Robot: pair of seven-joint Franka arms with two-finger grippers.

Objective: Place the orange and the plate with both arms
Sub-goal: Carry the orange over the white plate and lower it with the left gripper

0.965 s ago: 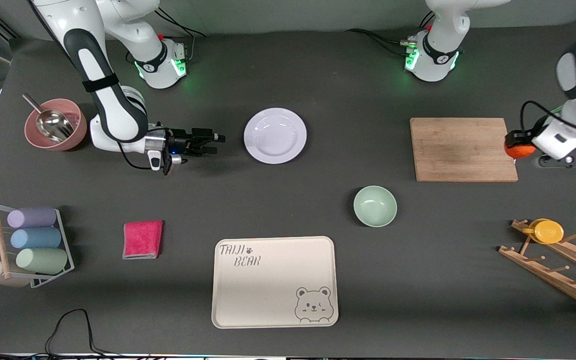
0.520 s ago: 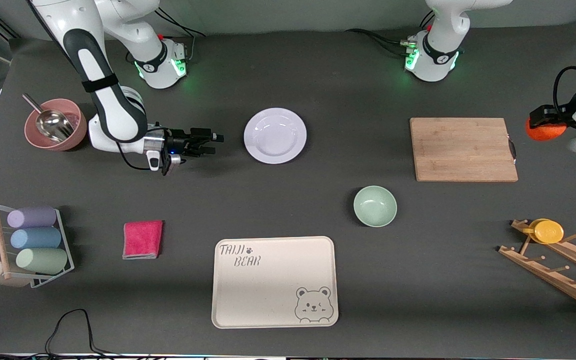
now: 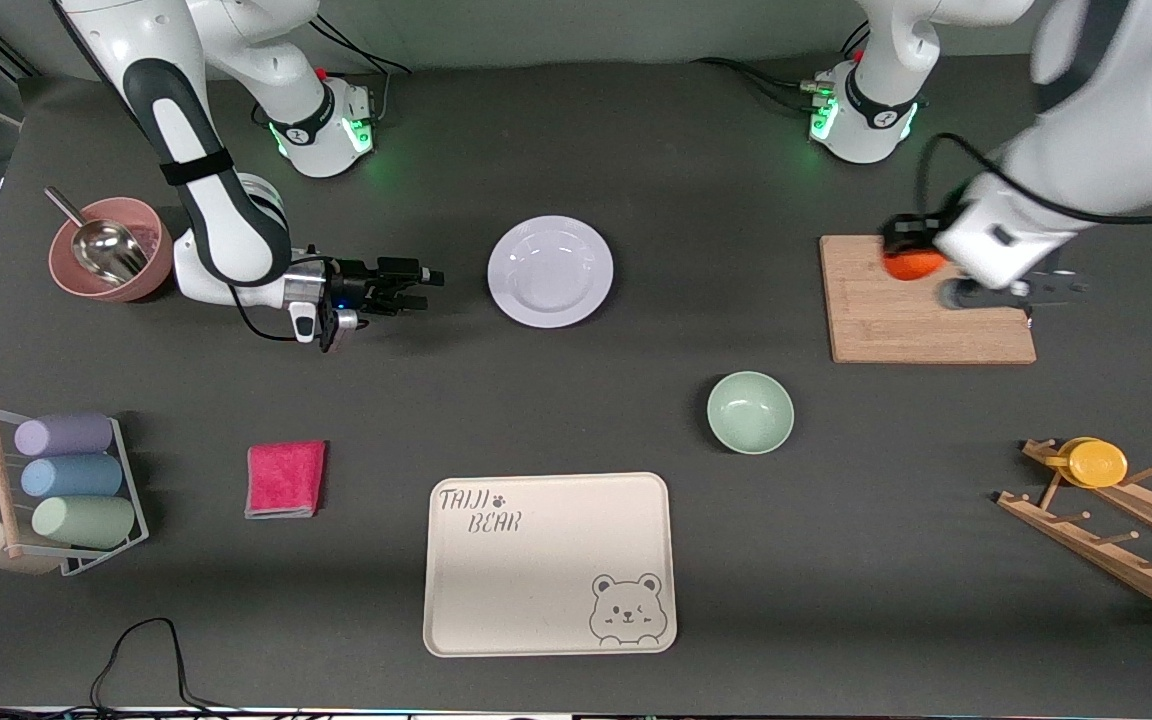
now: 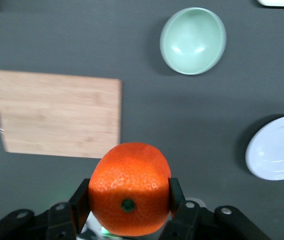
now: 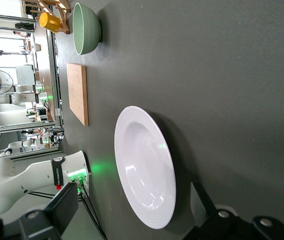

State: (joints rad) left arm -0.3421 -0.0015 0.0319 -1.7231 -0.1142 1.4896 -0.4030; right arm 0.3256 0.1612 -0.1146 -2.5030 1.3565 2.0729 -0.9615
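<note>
The orange [image 3: 916, 266] is gripped in my left gripper [image 3: 908, 254], which holds it in the air over the wooden cutting board [image 3: 886, 320]. In the left wrist view the orange [image 4: 129, 187] sits squeezed between both fingers. The pale plate [image 3: 550, 271] lies flat on the table mid-way between the arms' ends; it also shows in the left wrist view [image 4: 276, 155]. My right gripper [image 3: 428, 286] is low, open and empty, beside the plate toward the right arm's end, not touching it. In the right wrist view the plate [image 5: 144, 165] lies ahead between the spread fingers [image 5: 62, 205].
A green bowl [image 3: 750, 412] and the cream bear tray [image 3: 548, 565] lie nearer the front camera. A pink bowl with a scoop [image 3: 111, 250], a red cloth [image 3: 285, 478] and a cup rack [image 3: 56, 490] are at the right arm's end. A wooden rack with a yellow mug [image 3: 1096, 463] is at the left arm's end.
My left gripper has swung in with the orange from beside the cutting board to over it. My right gripper has hardly moved.
</note>
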